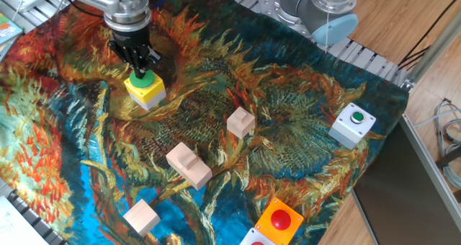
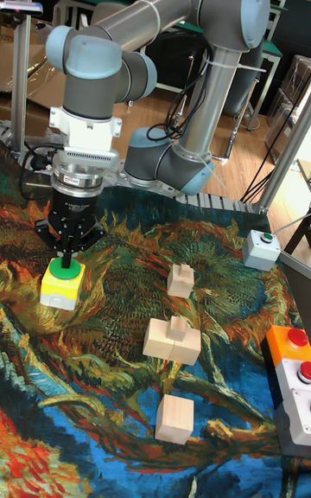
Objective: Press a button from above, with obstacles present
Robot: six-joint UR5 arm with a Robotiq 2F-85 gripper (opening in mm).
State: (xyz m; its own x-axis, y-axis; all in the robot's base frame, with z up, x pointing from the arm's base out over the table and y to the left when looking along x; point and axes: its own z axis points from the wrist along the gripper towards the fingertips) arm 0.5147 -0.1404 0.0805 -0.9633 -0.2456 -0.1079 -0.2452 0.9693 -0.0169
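Button sits upper left of the frame, near the cloth edge, blocks well apart toward the centre. Gripper tips, closed together, touch its green cap from above.

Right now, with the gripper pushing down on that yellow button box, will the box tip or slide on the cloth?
Probably neither. The yellow button box is squat and flat-sided, and the gripper sits right over its green cap, so the push looks vertical. The patterned cloth likely adds grip, though it may give slightly. An off-center push could shift it.
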